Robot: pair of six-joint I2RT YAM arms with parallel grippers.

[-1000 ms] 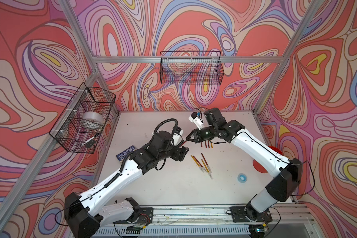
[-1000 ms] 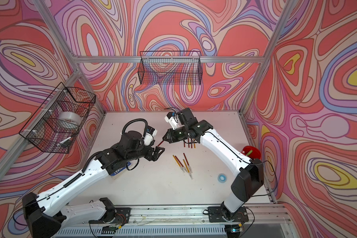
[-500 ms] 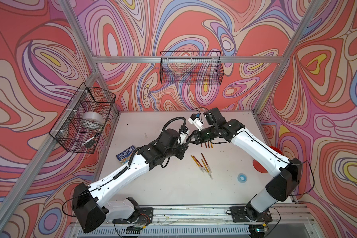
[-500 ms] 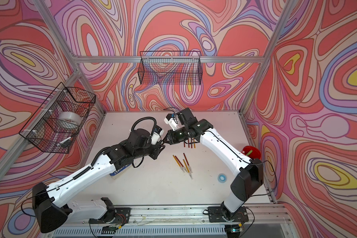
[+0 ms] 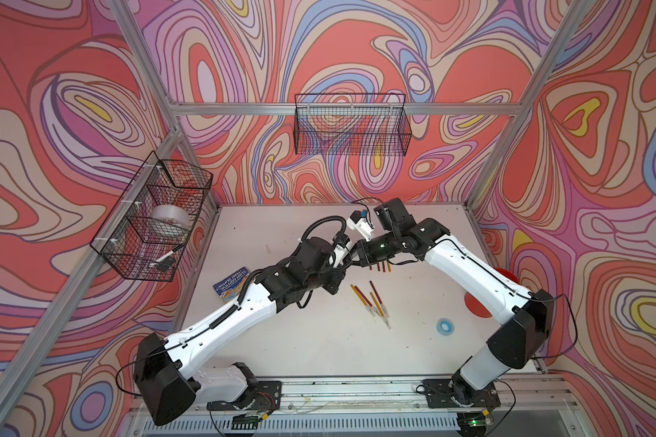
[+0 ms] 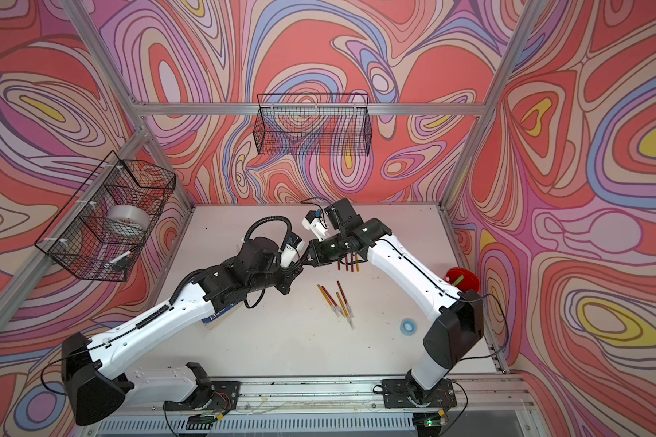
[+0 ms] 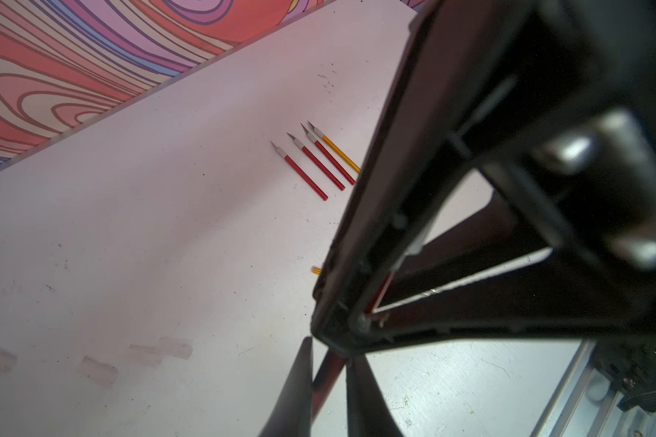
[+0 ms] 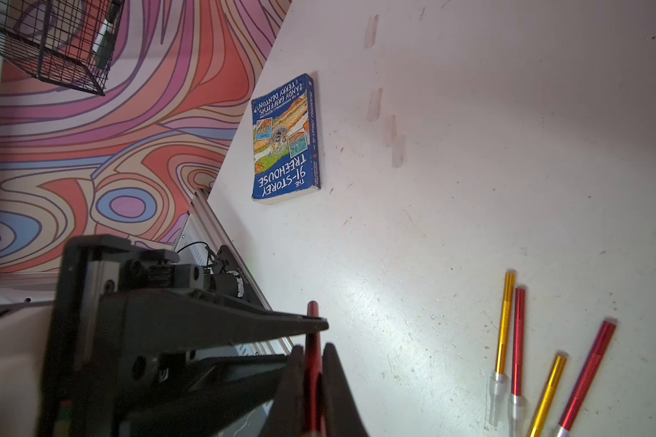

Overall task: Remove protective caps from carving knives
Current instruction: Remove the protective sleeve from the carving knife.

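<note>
In both top views the left hand and right hand meet tip to tip above the bench, near the capped knives. The left wrist view shows the left fingers closed around a red knife, with four bare knives and loose caps lying on the bench. In the right wrist view the right fingers clamp the same red knife.

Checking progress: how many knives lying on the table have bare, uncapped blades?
4, side by side in one row: outer red knife, middle red knife, inner red knife, and yellow knife beside it. Others may be hidden.
</note>
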